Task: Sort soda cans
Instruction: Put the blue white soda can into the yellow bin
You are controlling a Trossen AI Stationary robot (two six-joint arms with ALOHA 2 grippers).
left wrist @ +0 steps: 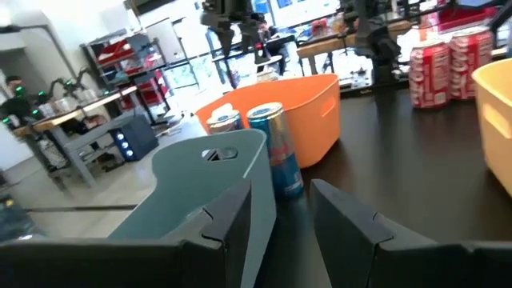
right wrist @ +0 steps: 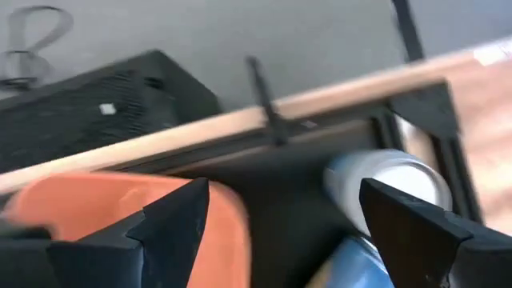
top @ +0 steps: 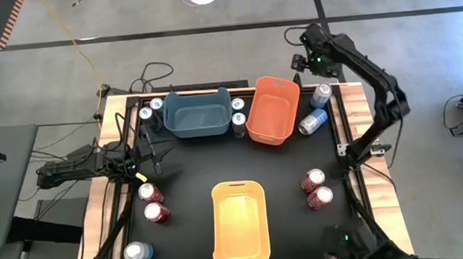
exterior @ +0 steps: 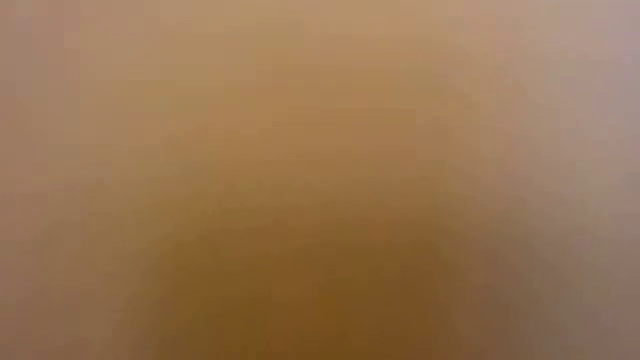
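Note:
Soda cans stand about the black mat. Two dark blue cans (top: 151,109) are left of the teal bin (top: 195,113), and two more (top: 238,112) stand between it and the orange bin (top: 272,109). Two pale cans (top: 316,109) are right of the orange bin. Red pairs stand at left (top: 153,202) and right (top: 316,188), and a pale can (top: 137,252) is at the near left. My right gripper (top: 300,70) hangs open above the far right corner, pointing down at a pale can (right wrist: 392,180). My left gripper (top: 155,153) rests open and level at the left edge.
A yellow bin (top: 239,223) sits near the middle of the front edge. The low view shows only a blurred tan surface close to the lens. Wooden table borders (top: 357,99) and cables (top: 157,70) lie around the mat. Bare mat lies between the bins.

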